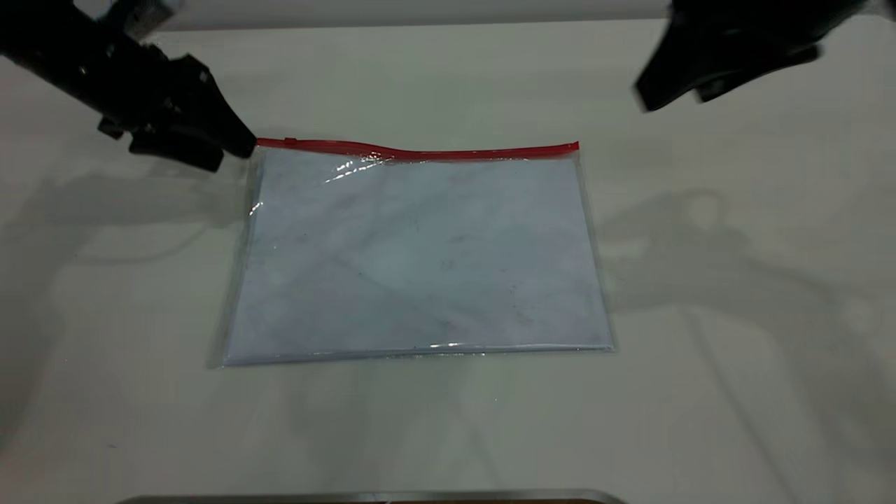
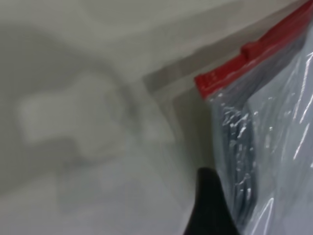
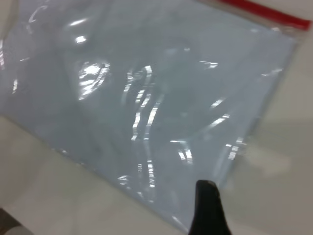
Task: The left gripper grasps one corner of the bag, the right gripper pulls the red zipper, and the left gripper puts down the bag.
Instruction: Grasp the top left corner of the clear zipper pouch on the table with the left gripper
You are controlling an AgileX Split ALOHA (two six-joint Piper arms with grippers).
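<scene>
The bag (image 1: 420, 259), a clear pouch with white sheets inside, lies flat in the middle of the table. The red zipper (image 1: 420, 152) runs along its far edge, with the small slider tab (image 1: 289, 142) close to the left end. My left gripper (image 1: 229, 157) is low at the bag's far left corner, open, its upper tip just short of the zipper's end. The left wrist view shows one fingertip (image 2: 210, 200) beside the bag (image 2: 274, 147) and the zipper (image 2: 254, 54). My right gripper (image 1: 675, 98) hangs open above the table, beyond the far right corner. One of its fingers (image 3: 209, 205) shows over the bag (image 3: 146, 98).
The pale table (image 1: 735, 350) stretches bare round the bag on every side. A grey metal edge (image 1: 364, 497) runs along the near border of the exterior view. Both black arms enter from the far corners.
</scene>
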